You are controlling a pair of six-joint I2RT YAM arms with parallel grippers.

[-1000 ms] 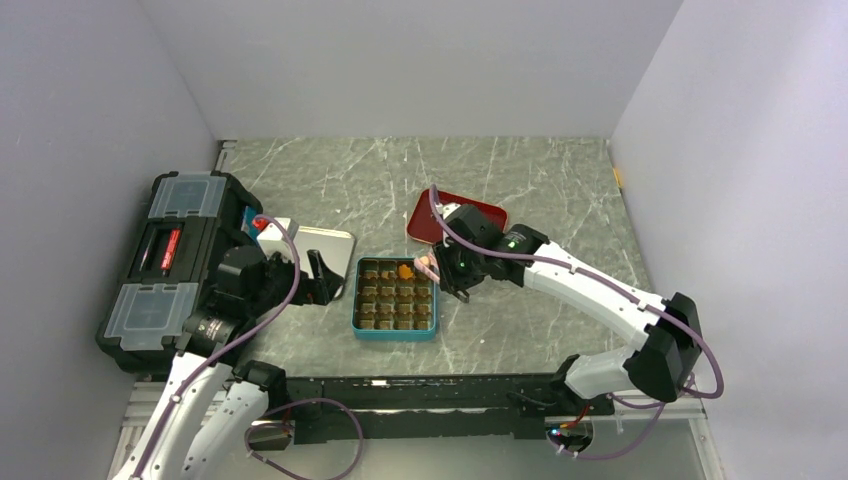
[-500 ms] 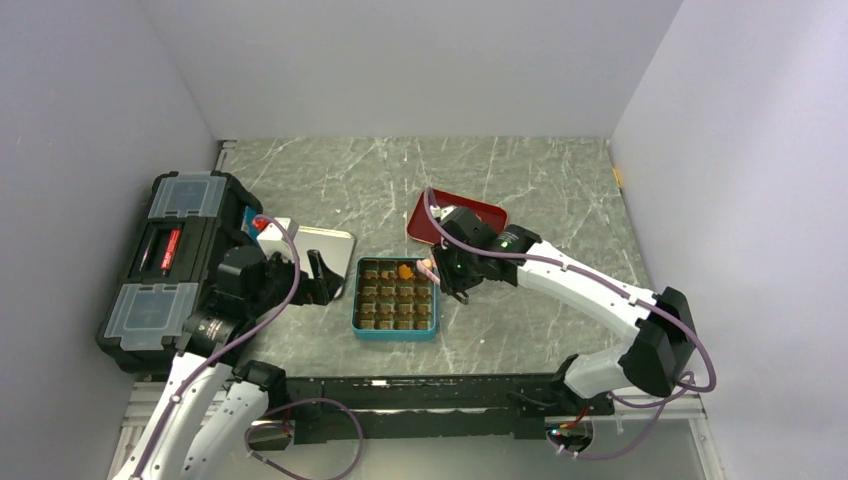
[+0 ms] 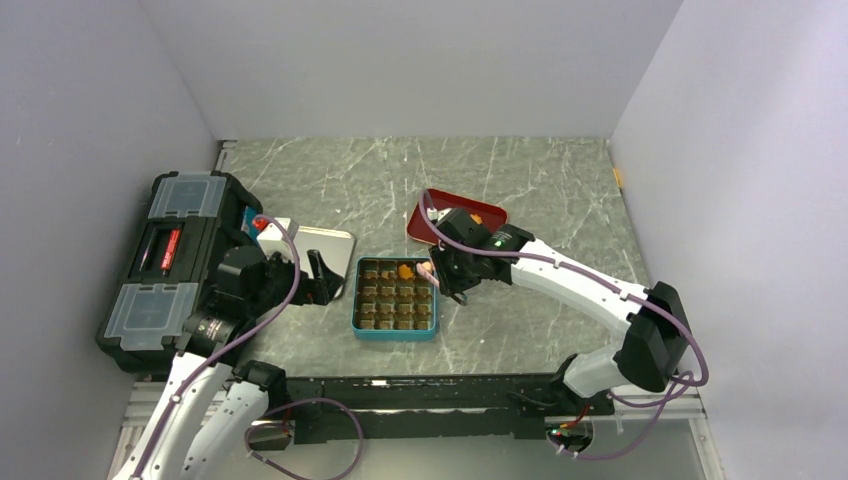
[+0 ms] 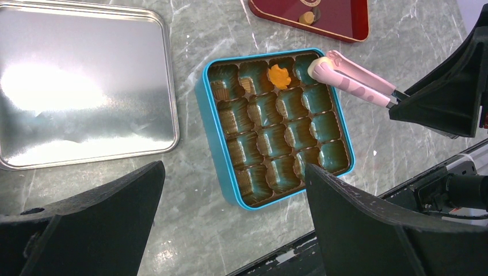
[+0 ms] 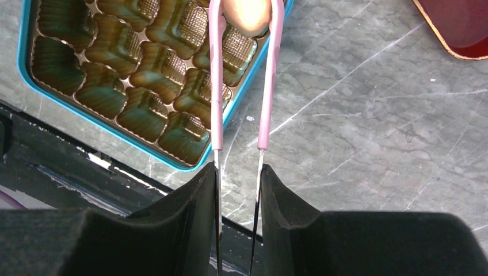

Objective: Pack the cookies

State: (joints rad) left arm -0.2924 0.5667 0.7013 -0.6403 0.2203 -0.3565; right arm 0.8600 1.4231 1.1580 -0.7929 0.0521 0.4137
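The teal tin (image 3: 395, 325) of brown compartments lies between the arms. One orange flower cookie (image 4: 279, 75) sits in its far row, also seen from above (image 3: 404, 270). My right gripper (image 5: 237, 172) is shut on pink tongs (image 5: 216, 86), whose tips pinch a pale cream cookie (image 5: 246, 14) over the tin's far right corner (image 4: 317, 67). The red tray (image 3: 425, 222) behind holds a round brown cookie (image 4: 309, 17) and an orange one (image 3: 476, 218). My left gripper (image 4: 233, 169) is open and empty, above the table left of the tin (image 4: 216, 144).
The silver tin lid (image 4: 80, 86) lies left of the tin. A black toolbox (image 3: 170, 265) stands at the far left, with a small white object with a red cap (image 3: 268, 227) beside it. A black rail (image 3: 420, 395) runs along the near table edge.
My right gripper has stayed nearly in place with the tongs and cream cookie, over the tin's far right corner. The left arm has not moved.
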